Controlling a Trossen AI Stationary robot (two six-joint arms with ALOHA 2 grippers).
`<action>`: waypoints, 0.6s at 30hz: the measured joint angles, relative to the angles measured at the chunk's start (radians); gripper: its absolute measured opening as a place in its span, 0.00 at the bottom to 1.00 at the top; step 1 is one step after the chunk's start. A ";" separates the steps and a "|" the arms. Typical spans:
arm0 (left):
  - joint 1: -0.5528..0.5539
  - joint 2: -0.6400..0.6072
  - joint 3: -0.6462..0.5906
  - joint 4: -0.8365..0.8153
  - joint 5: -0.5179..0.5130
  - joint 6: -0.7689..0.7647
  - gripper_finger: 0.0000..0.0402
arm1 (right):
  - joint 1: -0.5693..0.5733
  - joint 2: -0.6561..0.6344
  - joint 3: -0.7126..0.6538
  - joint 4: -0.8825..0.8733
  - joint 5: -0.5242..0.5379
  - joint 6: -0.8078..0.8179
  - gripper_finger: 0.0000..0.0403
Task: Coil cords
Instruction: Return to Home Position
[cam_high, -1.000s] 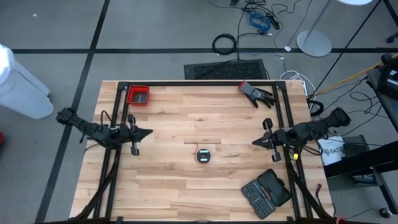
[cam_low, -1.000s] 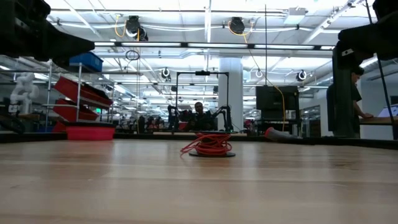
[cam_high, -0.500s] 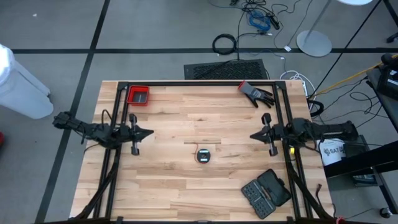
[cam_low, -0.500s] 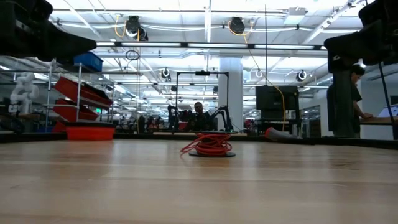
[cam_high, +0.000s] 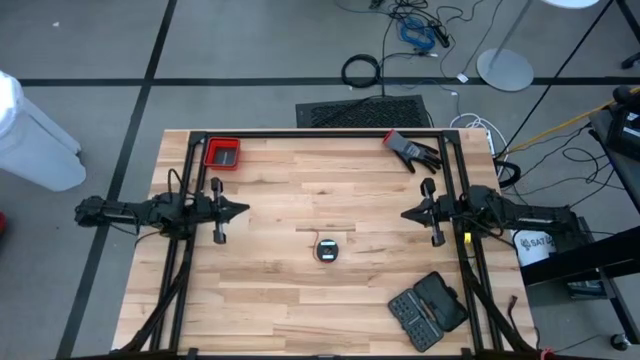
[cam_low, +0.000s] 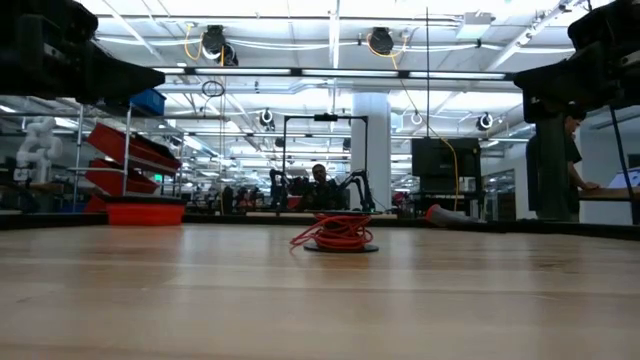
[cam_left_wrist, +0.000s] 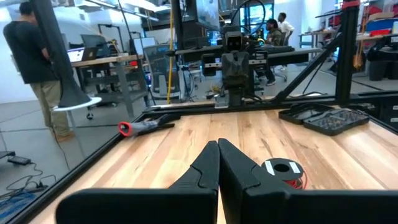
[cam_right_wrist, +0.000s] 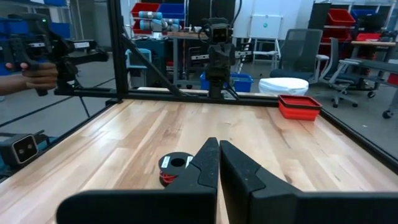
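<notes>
At table centre: red cord (cam_low: 330, 236) wound in a loose heap on a black spool (cam_high: 327, 250), lying flat on the wood.
Spool label: small pale sticker on the top face, too small to read.
Left gripper (cam_high: 240, 211): left of the spool, well apart, raised; fingers pressed together, holding nothing.
Right gripper (cam_high: 405, 214): right of the spool, well apart, raised; fingers pressed together, holding nothing.
Surface: pale butcher-block table (cam_high: 300, 180); red bin (cam_high: 222, 153) and black glove (cam_high: 412, 150) beyond the spool; black bit case (cam_high: 428, 310) on its near side, to the right.
Room: open workshop hall, ceiling lights, white column, people at benches.
</notes>
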 joint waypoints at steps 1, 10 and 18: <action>0.018 0.000 0.000 0.000 0.023 0.000 0.00 | -0.008 0.000 0.000 -0.002 -0.011 0.000 0.00; 0.167 0.002 0.000 -0.037 0.152 -0.051 0.00 | -0.059 0.000 0.000 -0.007 -0.062 0.005 0.00; 0.218 0.002 0.000 -0.047 0.199 -0.091 0.00 | -0.080 0.001 0.000 -0.018 -0.054 0.011 0.00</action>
